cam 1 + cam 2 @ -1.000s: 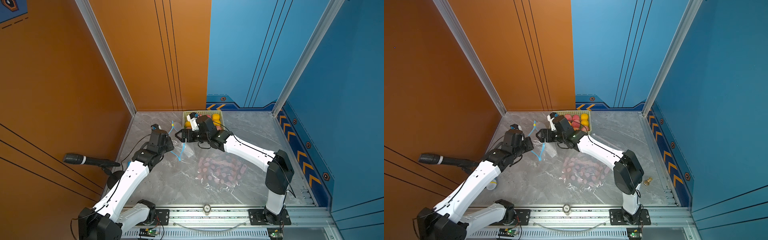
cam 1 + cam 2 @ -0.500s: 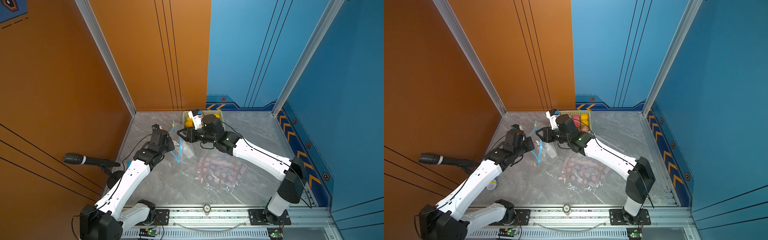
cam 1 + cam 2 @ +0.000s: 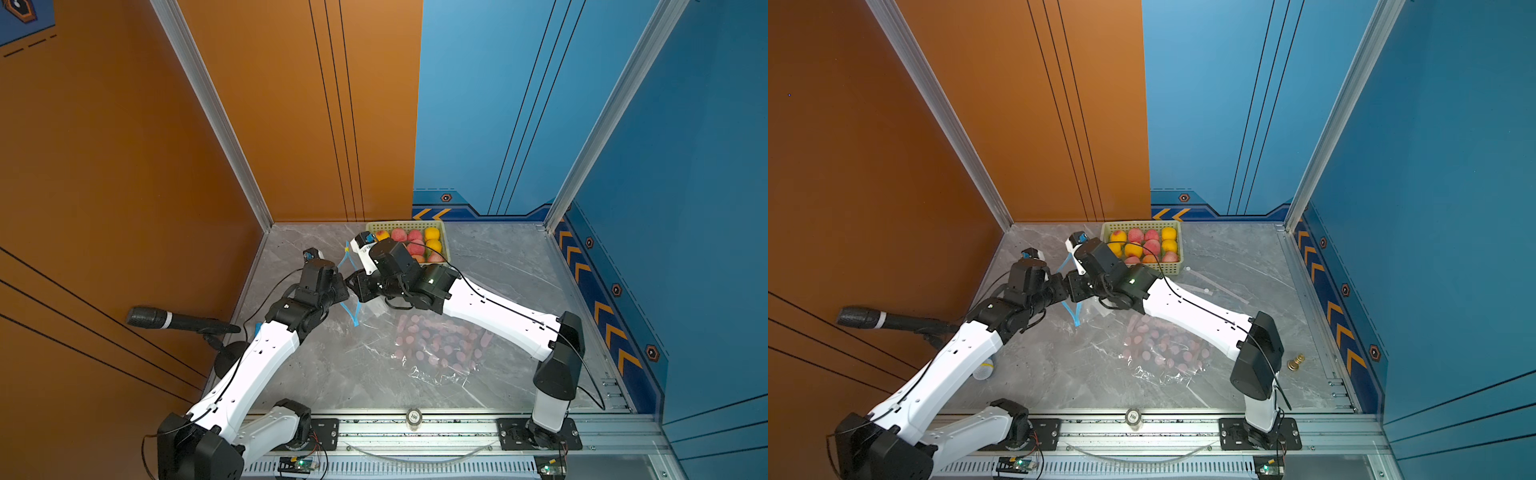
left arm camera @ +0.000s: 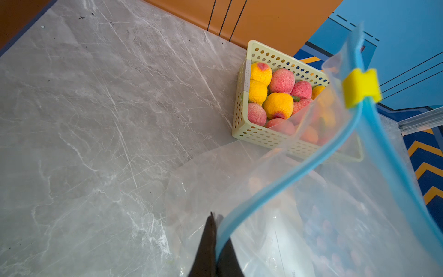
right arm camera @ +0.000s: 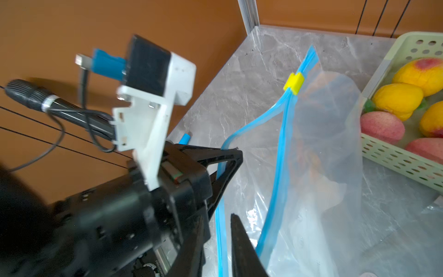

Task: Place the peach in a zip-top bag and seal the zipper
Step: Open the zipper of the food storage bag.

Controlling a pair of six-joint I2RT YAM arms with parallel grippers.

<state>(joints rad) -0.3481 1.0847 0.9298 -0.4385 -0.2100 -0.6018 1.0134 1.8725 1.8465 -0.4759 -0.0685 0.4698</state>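
Note:
A clear zip-top bag [image 5: 318, 148] with a blue zipper strip [image 4: 282, 182] and a yellow slider [image 4: 362, 87] hangs open above the table, left of the basket. My left gripper [image 4: 214, 223] is shut on one side of the strip, as both top views show [image 3: 347, 291] [image 3: 1064, 291]. My right gripper [image 5: 219, 220] faces it [image 3: 354, 283], its fingers part shut beside the other lip with a thin gap still showing. Several peaches [image 3: 409, 243] [image 3: 1144, 245], pink and yellow, lie in the basket. A blurred orange shape shows through the film; whether it lies inside I cannot tell.
The pale green perforated basket [image 3: 405, 224] [image 4: 244, 105] stands against the back wall. A second flat plastic bag of pink pieces [image 3: 436, 340] lies mid-table under the right arm. A microphone [image 3: 174, 320] juts in from the left wall. A small brass piece [image 3: 1296, 362] stands at the right.
The right arm has swung away from the basket toward the left gripper, and its jaws have narrowed from wide open beside the bag's lip. The left gripper has kept its hold.

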